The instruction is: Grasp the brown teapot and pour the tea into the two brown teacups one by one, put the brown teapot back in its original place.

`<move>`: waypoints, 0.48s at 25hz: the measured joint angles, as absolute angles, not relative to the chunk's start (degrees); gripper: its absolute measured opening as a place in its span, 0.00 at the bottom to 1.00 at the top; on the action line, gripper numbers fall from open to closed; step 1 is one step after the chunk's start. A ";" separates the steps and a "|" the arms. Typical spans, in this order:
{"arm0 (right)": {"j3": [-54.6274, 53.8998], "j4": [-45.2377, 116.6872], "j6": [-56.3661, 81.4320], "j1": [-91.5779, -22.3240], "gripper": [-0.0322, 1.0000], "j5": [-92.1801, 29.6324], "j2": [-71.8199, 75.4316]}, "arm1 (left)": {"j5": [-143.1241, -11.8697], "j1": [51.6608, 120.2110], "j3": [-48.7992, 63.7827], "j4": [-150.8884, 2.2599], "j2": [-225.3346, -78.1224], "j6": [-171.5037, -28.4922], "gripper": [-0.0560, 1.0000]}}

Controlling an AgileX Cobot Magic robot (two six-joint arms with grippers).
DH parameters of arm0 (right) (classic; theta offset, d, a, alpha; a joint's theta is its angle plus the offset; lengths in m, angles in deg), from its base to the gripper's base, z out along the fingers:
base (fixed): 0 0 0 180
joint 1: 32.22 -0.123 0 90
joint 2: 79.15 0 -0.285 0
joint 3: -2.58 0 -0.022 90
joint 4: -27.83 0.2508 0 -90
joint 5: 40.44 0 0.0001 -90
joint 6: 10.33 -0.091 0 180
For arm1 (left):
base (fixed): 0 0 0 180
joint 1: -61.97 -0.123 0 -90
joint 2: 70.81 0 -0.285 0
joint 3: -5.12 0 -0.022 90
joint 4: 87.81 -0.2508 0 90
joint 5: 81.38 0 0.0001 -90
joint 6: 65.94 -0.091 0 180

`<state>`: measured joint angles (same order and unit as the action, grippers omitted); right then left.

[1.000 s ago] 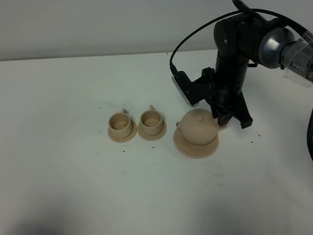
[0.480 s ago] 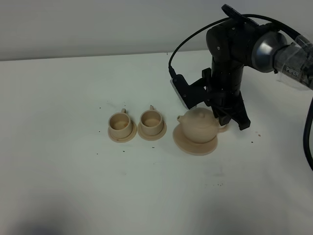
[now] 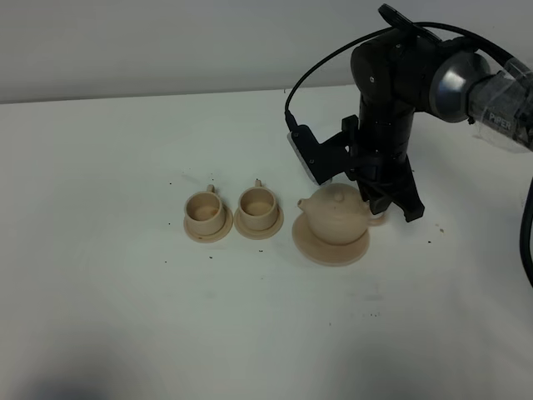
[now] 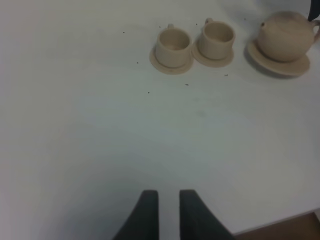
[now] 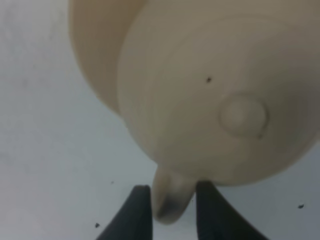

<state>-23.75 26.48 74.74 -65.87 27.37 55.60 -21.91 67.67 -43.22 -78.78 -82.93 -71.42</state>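
Note:
The brown teapot (image 3: pixel 335 213) sits upright on its wide saucer, the original place (image 3: pixel 316 247), right of the two brown teacups (image 3: pixel 206 210) (image 3: pixel 257 203), each on a small saucer. My right gripper (image 3: pixel 396 213) reaches down behind the pot, and its fingers (image 5: pixel 141 210) press both sides of the loop handle (image 5: pixel 171 197). The teapot fills the right wrist view. Far from the crockery, my left gripper (image 4: pixel 168 194) hovers over bare table with a narrow gap and nothing in it. Both cups (image 4: pixel 172 45) (image 4: pixel 217 35) look dry inside. The tea is hidden.
The white table (image 3: pixel 125 317) carries small dark specks around the saucers. The right arm's black cable (image 3: pixel 304 79) loops above the teapot. A wooden edge (image 4: pixel 295 227) shows at the table's near corner in the left wrist view.
The right arm has swung a little to the left and the teapot with its saucer has shifted slightly left too. Cups and left gripper have stayed put.

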 joint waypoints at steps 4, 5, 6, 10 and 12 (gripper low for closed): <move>-23.75 26.92 74.74 -66.04 0.26 27.62 55.06 | -21.91 67.67 -43.22 -78.78 -82.93 -71.42 0.17; -23.75 26.86 74.58 -66.04 0.26 27.67 54.94 | -21.91 67.67 -43.22 -78.78 -82.93 -71.42 0.17; -23.75 26.86 74.33 -66.04 0.26 27.74 54.83 | -21.91 67.67 -43.22 -78.78 -82.93 -71.42 0.17; -23.75 26.86 73.28 -66.04 0.26 27.87 54.76 | -21.91 67.67 -43.22 -78.78 -82.93 -71.42 0.17; -23.75 26.73 72.47 -66.04 0.26 27.69 54.76 | -21.91 67.67 -43.22 -78.78 -82.93 -71.42 0.17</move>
